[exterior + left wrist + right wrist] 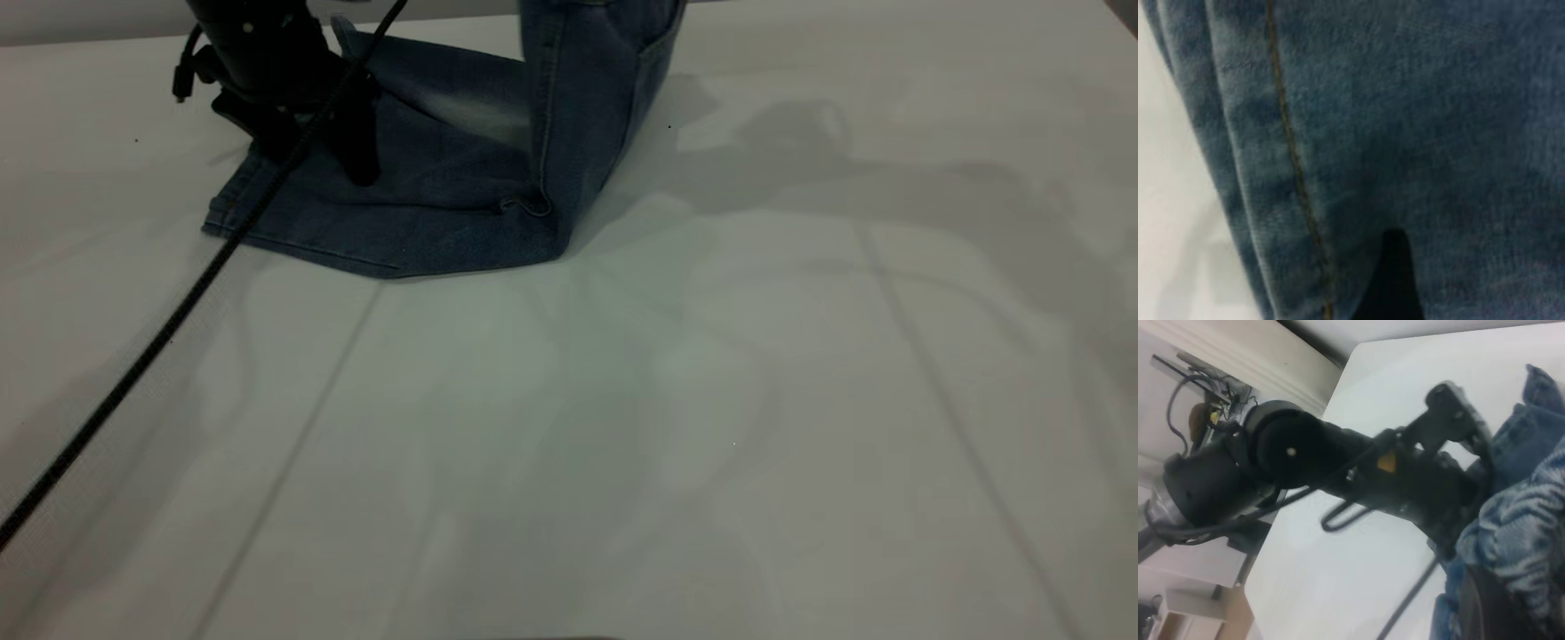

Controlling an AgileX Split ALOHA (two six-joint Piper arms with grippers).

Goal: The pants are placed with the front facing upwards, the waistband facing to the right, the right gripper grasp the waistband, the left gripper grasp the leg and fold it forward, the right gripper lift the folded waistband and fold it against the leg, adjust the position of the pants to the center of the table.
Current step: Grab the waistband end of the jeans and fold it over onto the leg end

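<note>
The blue denim pants point(427, 204) lie at the far left of the white table point(622, 400). Their right part point(587, 80) is lifted steeply and leaves the exterior view at the top. My left gripper point(318, 160) stands on the flat leg point(302, 231) near its hem, open, with both fingertips point(360, 164) pressing down on the cloth. Its wrist view is filled with denim point(1405, 133) and shows one dark finger point(1395, 283). My right gripper point(1498, 577) is out of the exterior view. In its own view it is shut on the puckered waistband point(1521, 533).
A thin black cable point(160, 338) runs from the left arm diagonally across the table to the near left edge. The left arm point(1338, 473) shows in the right wrist view, close beside the raised cloth. The table's far edge lies just behind the pants.
</note>
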